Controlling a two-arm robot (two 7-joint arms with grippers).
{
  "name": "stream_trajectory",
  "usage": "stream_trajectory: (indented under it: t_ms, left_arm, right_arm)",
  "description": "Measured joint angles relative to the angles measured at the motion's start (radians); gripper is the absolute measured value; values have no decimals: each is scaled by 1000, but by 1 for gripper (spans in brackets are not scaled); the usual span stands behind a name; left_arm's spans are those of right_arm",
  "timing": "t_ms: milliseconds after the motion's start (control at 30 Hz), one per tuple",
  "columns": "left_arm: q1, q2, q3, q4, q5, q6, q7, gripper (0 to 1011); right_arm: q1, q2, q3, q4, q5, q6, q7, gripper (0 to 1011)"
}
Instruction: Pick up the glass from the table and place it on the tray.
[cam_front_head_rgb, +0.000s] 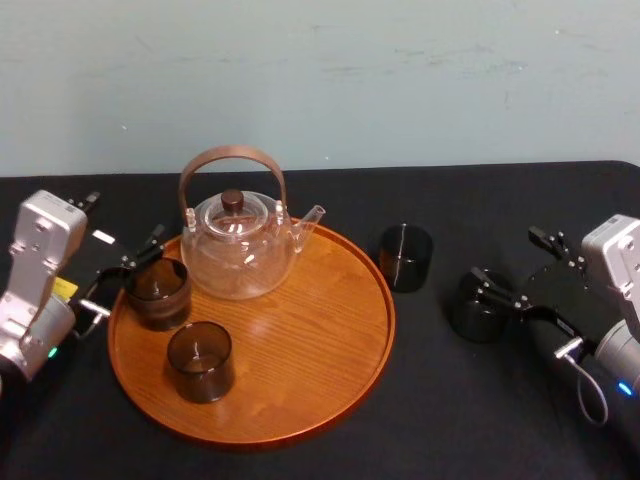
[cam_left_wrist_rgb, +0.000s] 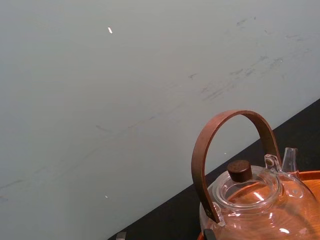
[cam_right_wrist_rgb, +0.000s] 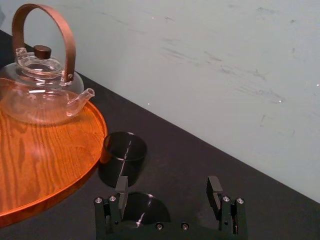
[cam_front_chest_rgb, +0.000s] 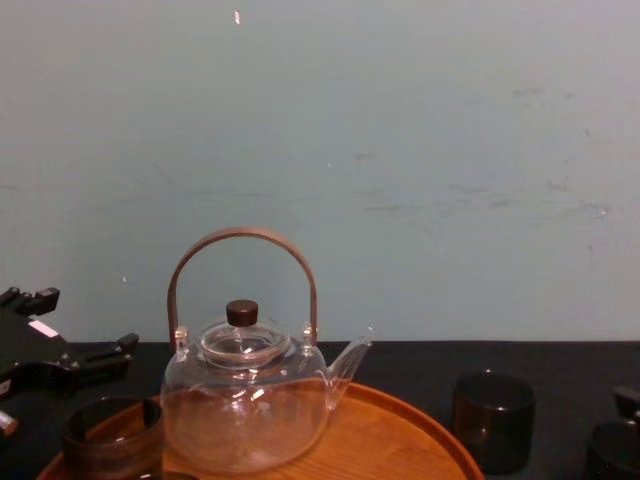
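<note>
Closest in is the near rim of the tray (cam_front_head_rgb: 250, 435), round and orange-brown. The glass (cam_front_head_rgb: 477, 306) is on the black desk (cam_front_head_rgb: 470, 420), to the right of the tray and apart from it. It stands up straight with its mouth up, so its long way runs up and down. It is short, round and dark like smoke.

The right claw (cam_right_wrist_rgb: 167, 189) is at the glass, low over the desk. Its two fingers (cam_right_wrist_rgb: 121, 191) are spread wide with the glass below them, closer to one finger, and they do not squeeze it. The right arm reaches in from the right side and points left, toward the tray.

A second glass (cam_front_head_rgb: 405, 257), dark too, stands a bit farther away, just beside the tray's right rim. On the far side of the tray stands a clear teapot (cam_front_head_rgb: 238, 245) with a brown hoop handle. Two more dark cups are on the tray: a left glass (cam_front_head_rgb: 157, 292) by the left rim and a front glass (cam_front_head_rgb: 200, 362) closer in. The left claw (cam_front_head_rgb: 130, 272) is at the tray's left rim, right by the left glass, with its fingers apart.
</note>
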Motion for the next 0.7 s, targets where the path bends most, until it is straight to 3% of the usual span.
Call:
stream_trajectory:
  t_ms: [700]
  left_arm:
    - [0,0,0,0,0,0,0,1001]
  right_arm:
    - [-66,-20,48,-19,7,17,54,1002]
